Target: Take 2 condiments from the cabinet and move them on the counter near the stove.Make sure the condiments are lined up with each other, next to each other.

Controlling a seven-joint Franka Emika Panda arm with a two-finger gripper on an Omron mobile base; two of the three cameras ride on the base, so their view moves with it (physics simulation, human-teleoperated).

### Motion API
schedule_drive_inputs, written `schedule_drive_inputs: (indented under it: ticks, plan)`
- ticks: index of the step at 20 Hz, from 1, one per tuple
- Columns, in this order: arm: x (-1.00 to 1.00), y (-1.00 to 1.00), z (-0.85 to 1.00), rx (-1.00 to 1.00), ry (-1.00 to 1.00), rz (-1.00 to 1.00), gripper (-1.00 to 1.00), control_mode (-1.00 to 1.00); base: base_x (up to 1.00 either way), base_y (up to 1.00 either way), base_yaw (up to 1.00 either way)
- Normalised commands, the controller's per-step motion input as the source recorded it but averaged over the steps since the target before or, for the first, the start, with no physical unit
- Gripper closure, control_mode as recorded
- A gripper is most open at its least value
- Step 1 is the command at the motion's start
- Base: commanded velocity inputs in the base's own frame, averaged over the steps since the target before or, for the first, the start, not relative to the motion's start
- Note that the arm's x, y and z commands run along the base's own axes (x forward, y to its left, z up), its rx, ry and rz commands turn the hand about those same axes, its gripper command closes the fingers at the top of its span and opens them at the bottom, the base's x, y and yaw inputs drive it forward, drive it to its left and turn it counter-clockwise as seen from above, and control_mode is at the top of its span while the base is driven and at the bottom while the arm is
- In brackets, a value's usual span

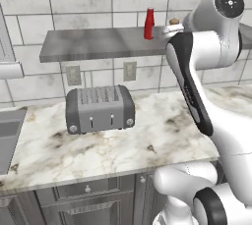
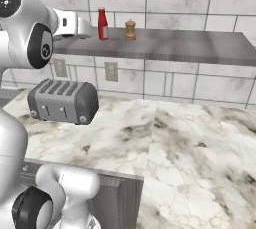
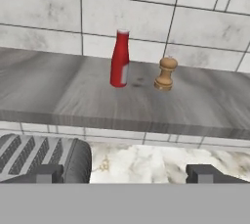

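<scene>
While both condiments stand on the shelf (image 3: 122, 105), the gripper (image 3: 125, 173) faces them.
Its fingers (image 3: 49, 173) are spread wide (grasping nothing); red bottle (image 3: 120, 58) just beside wooden shaker (image 3: 165, 74).

On the grey shelf (image 2: 165, 45) a red squeeze bottle (image 2: 102, 24) stands upright with a brown shaker (image 2: 130, 30) just beside it. My hand (image 2: 85, 31) reaches toward the bottle. A toaster (image 2: 62, 101) sits on the counter (image 2: 175, 143).

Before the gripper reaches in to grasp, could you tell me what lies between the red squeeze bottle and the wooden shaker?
Nothing: in the hand view, only bare grey shelf separates the red squeeze bottle from the wooden shaker.
</scene>
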Motion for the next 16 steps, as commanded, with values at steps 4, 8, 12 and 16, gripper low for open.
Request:
schedule_drive_inputs:
  ticks: [4,8,12,16]
  plan:
    - [0.00,0.00,0.00,0.00,0.00,0.00,-1.00,-1.00,0.00,0.00,0.00]
    - [0.16,0.00,-0.07,0.00,-0.04,-0.01,-1.00,-1.00,0.00,0.00,0.00]
    - [0.31,0.00,-0.15,0.04,-0.07,-0.01,-1.00,-1.00,0.00,0.00,0.00]
    - [0.34,0.00,-0.11,0.12,-0.01,0.00,-1.00,-1.00,0.00,0.00,0.00]
